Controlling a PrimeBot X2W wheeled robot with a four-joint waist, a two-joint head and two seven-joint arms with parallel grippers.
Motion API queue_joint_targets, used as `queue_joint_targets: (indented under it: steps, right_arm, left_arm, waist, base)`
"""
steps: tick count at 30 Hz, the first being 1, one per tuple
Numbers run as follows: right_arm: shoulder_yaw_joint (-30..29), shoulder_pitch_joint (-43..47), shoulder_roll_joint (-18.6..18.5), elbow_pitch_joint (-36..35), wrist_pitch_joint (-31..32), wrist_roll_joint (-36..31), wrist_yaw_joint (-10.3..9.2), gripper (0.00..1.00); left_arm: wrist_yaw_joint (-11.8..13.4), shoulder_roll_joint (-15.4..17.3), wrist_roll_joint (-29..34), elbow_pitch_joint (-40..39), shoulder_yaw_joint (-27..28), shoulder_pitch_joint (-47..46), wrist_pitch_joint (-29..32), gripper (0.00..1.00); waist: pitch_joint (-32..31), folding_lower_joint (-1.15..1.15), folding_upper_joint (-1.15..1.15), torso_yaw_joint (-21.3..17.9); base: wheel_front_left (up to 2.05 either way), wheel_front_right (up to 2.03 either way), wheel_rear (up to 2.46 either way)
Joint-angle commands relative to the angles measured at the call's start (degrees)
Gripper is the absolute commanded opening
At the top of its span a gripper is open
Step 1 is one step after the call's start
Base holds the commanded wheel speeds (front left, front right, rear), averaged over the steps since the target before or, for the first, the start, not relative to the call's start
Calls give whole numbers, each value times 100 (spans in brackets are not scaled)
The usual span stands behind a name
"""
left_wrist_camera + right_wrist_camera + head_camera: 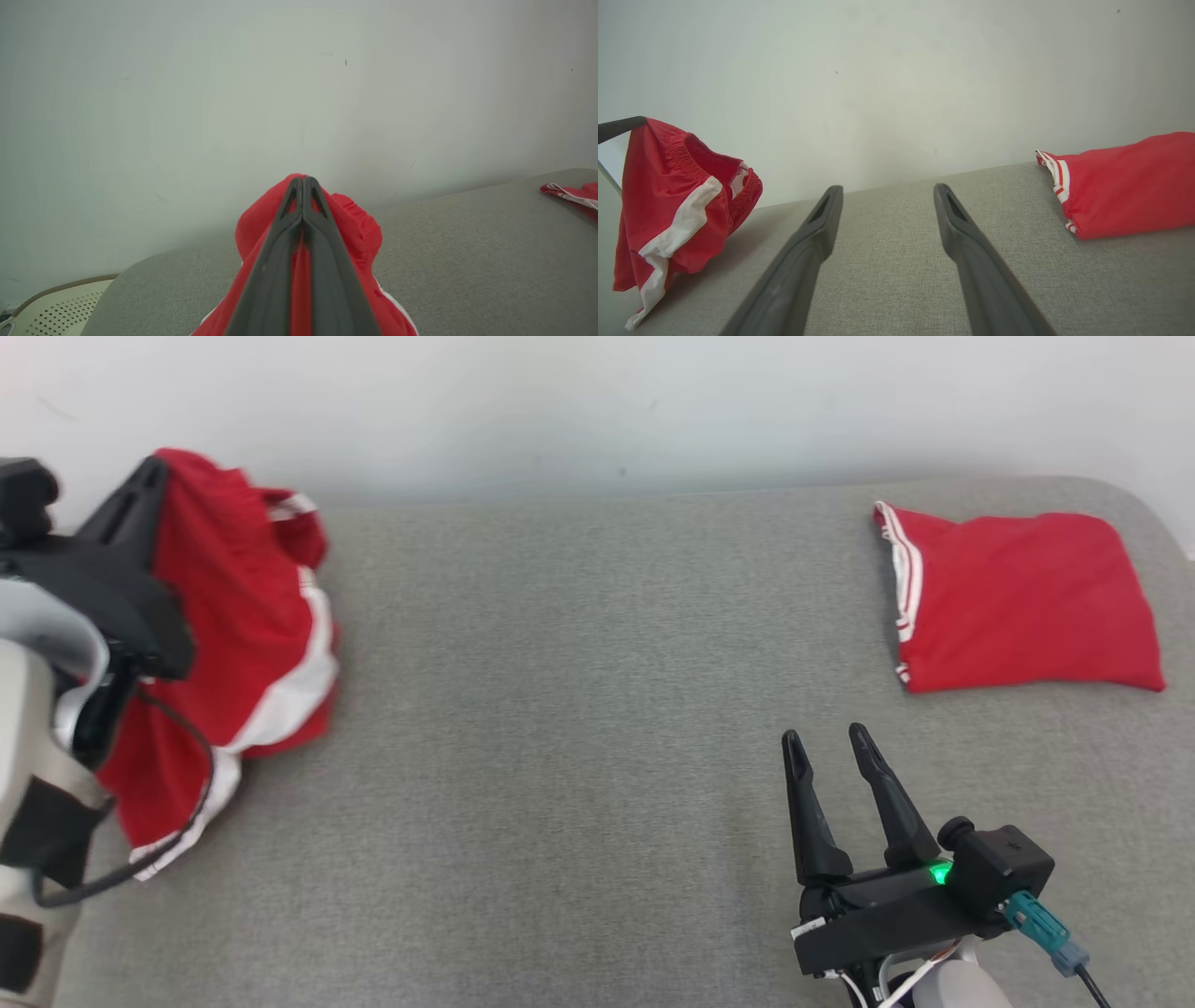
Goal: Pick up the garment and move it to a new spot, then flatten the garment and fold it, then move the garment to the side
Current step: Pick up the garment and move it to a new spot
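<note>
Left tool (pixel 303 181) clamped on garment (pixel 252 616), right tool (pixel 825 735) wide, empty: lift hem clear of surface (pixel 560 709) before carrying right.

Found shorts (pixel 252 597) hanging far left from left hand (pixel 154 471), lower end on surface (pixel 560 709). Found folded garment (pixel 1018 602) lying far right, near wall (pixel 597 411). Noted right hand (pixel 825 735) before it, apart.
</note>
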Motion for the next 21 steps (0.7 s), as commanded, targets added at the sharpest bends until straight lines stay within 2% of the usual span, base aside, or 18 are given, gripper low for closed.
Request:
queue_joint_targets:
  steps: [1,6,12,21]
  right_arm:
    - [-14,65,-1,-18,-30,29,4,100]
    - [-89,155,0,-40,-30,58,4,100]
    - [-139,176,0,-78,-29,92,4,100]
    - [-226,240,0,-164,-30,51,4,100]
  left_arm:
    - [18,-43,-89,-259,-15,149,99,0]
    - [136,-145,-167,-1471,-158,592,558,0]
    - [345,-434,-233,-2740,-507,1199,1040,0]
    - [440,-1062,-274,-3623,-1221,1676,1315,0]
  waist:
    - [-41,1,0,-80]
    - [-73,1,0,-276]
    - [-57,1,0,-502]
    - [-43,1,0,-690]
  base:
    - [0,0,0]
    - [0,0,0]
    - [0,0,0]
    - [0,0,0]
